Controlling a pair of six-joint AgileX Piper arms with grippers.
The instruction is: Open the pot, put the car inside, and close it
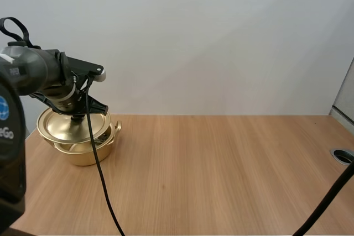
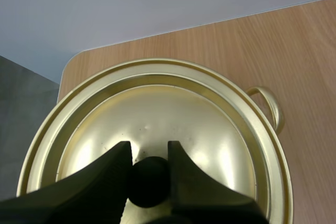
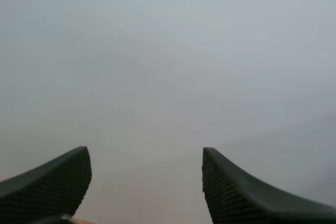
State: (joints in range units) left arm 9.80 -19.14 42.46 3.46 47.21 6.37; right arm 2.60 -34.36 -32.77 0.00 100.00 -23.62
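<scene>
Where the high view looks down, my left gripper [image 1: 77,116] stands over the golden pot [image 1: 86,154] at the desk's [image 1: 221,169] far left corner, down on the lid [image 1: 63,125] — whether that lid sits flush I cannot tell. From the left wrist, my two fingers [image 2: 113,169] pinch the lid's black knob [image 2: 149,182] between their tips; one loop handle [image 2: 271,107] juts out beside the rim. From the right wrist, my right gripper [image 3: 146,156] stands wide apart — nothing between its ribbed faces.

1 gold pot [image 1: 83,157], 1 lid [image 2: 173,119], 1 knob [image 2: 149,182], 1 loop handle [image 2: 272,106] seen, 1 wooden table [image 1: 221,175].
</scene>
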